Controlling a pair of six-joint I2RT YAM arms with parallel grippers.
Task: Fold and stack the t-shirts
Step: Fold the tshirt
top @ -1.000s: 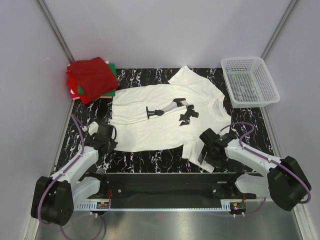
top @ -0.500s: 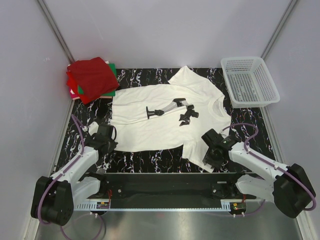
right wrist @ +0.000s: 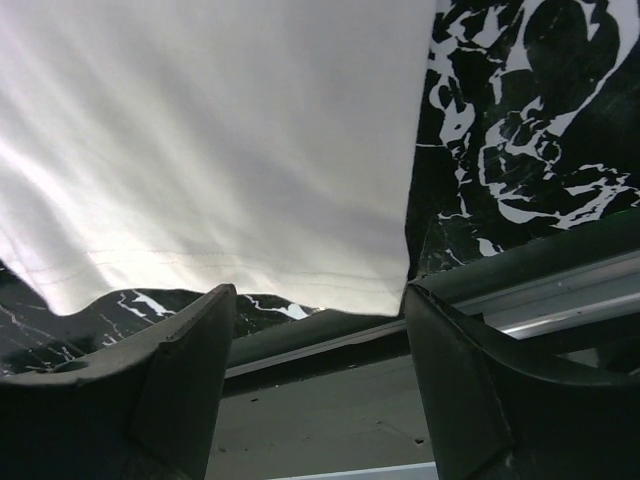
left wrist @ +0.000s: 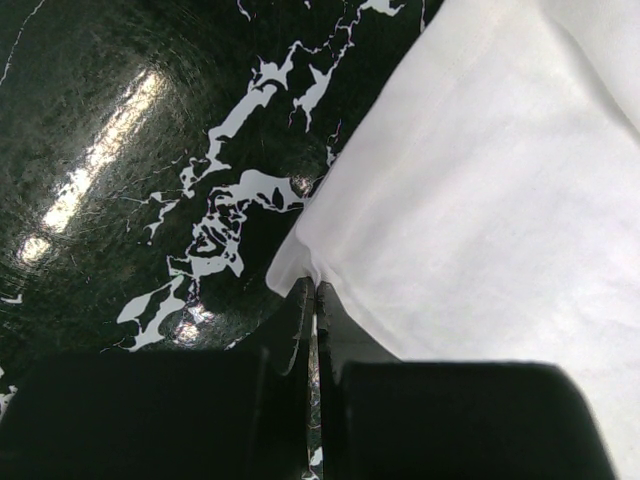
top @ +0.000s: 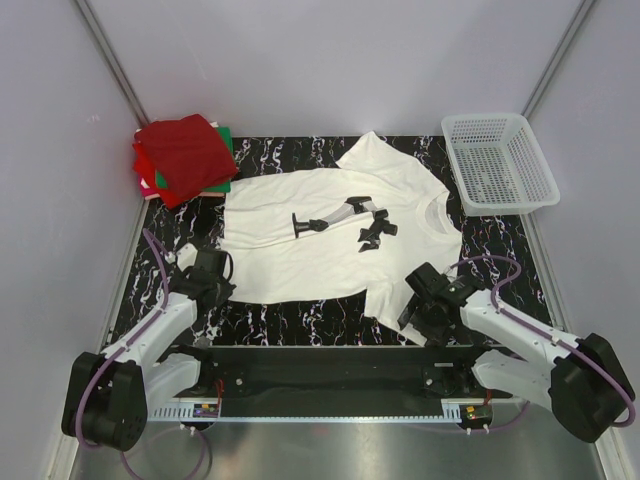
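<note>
Arms (top: 150,335) low, left tool (left wrist: 310,296) shut, maybe pinching white t-shirt (left wrist: 480,200), right tool (right wrist: 318,295) open

top external: up high behind the arm bases, looking down on the whole table (top: 300,318), far off
left wrist: super close, aimed down past the left gripper (left wrist: 308,300) at the white t-shirt (left wrist: 480,200) corner
right wrist: close and low, past the right gripper (right wrist: 315,320) at a hem
shared: same white t-shirt and marbled table in all three

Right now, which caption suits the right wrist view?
Open right gripper at the hem of the white t-shirt on the marbled table.
</note>
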